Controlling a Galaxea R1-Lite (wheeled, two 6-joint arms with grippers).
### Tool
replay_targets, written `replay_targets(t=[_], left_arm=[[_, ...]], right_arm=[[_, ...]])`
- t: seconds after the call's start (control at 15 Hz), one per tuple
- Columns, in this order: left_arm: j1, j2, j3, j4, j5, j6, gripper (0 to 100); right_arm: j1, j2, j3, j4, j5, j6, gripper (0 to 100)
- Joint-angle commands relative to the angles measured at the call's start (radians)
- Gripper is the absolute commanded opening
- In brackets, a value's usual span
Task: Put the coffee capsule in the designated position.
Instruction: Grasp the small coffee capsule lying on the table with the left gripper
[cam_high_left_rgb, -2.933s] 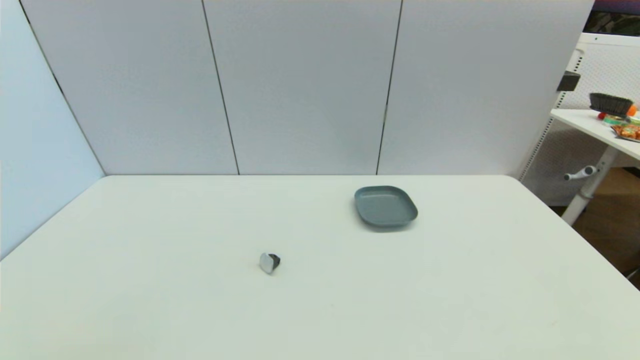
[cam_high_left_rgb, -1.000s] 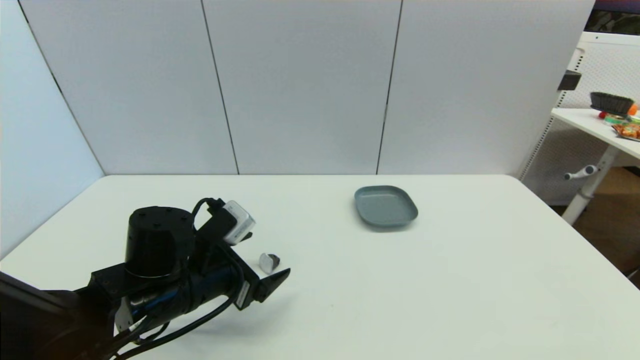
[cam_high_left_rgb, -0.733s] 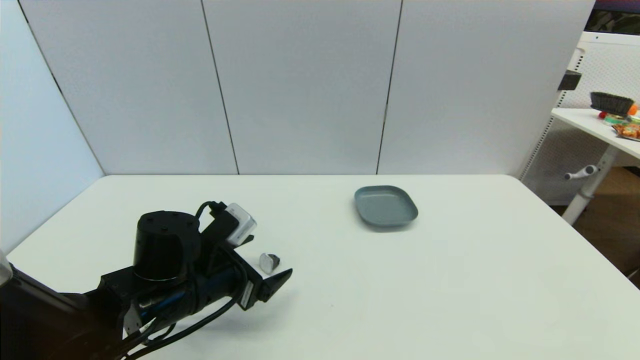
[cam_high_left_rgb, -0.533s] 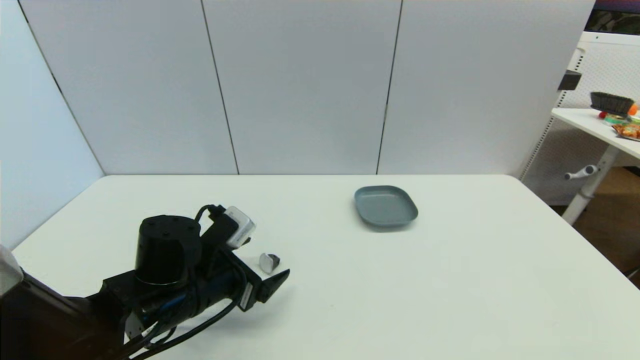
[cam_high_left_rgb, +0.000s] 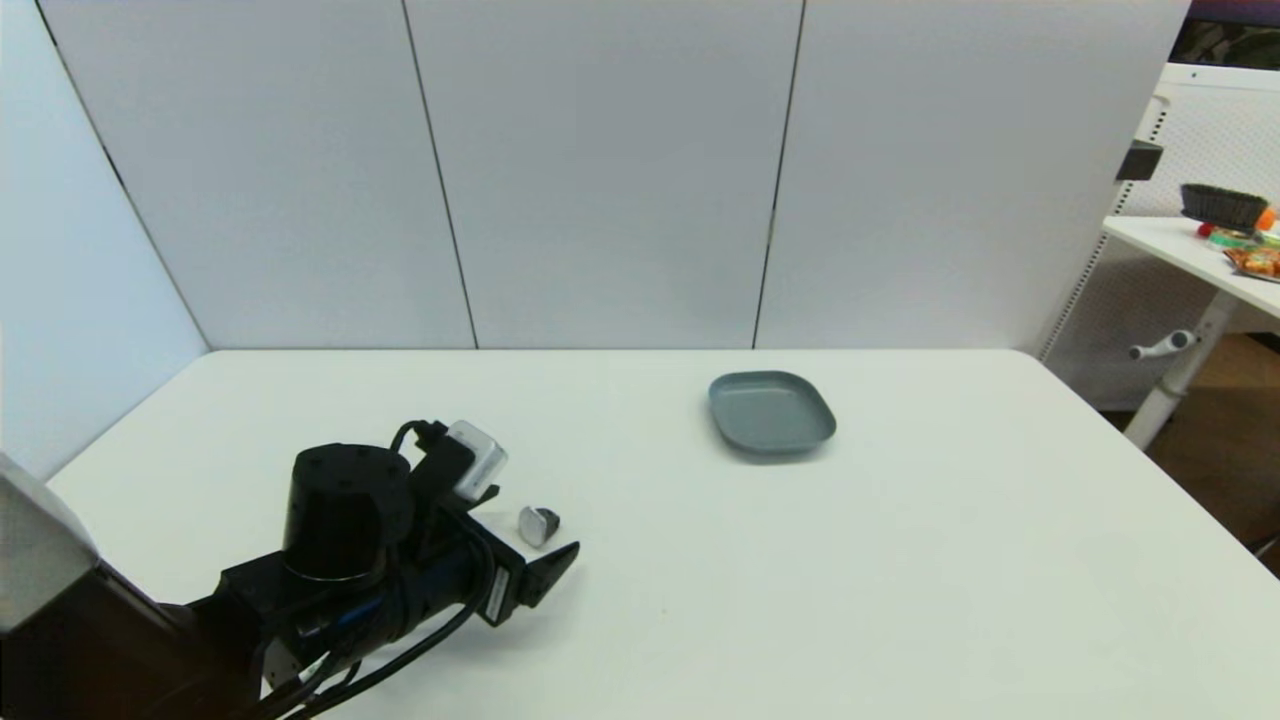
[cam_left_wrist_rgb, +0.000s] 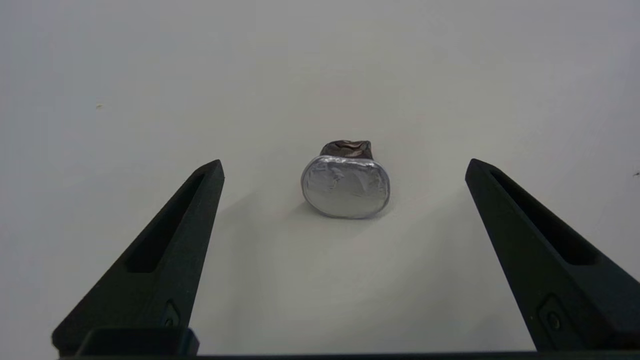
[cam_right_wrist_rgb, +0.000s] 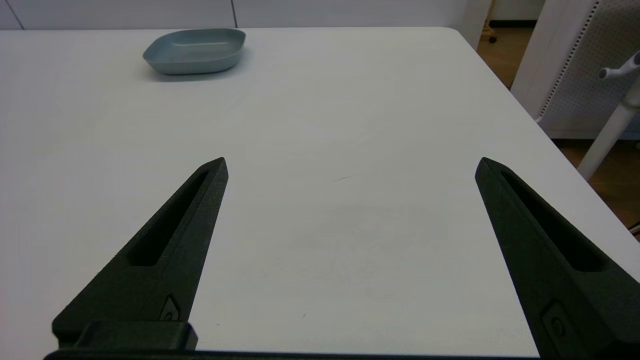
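Early stage: coffee capsule (cam_left_wrist_rgb: 346, 186) lying on its side on the table (cam_high_left_rgb: 900, 580), ungrasped, between the spread fingers of the left end effector (cam_left_wrist_rgb: 344, 167). Grey dish (cam_high_left_rgb: 771, 412) well apart, empty. Right end effector (cam_right_wrist_rgb: 350, 165) spread wide too, idle. Grasp, carry, placement all left.

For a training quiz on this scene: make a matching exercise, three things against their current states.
Things:
1. small dark coffee capsule with silver foil face
2. grey rounded shallow dish
3. left gripper

States:
A. empty, near the back of the white table
B. open, fingers either side of its target
C. lying on its side, untouched

Pairs: 1-C, 2-A, 3-B
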Motion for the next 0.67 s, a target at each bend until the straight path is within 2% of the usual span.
replay_targets(t=[0.07, 0.67], left_arm=[[0.0, 0.036, 0.0, -0.04, 0.0, -0.01, 100], [0.0, 0.103, 0.0, -0.11, 0.0, -0.094, 100]], right_arm=[[0.0, 0.001, 0.006, 0.0, 0.0, 0.0, 100], [0.0, 0.001, 0.006, 0.0, 0.0, 0.0, 100]])
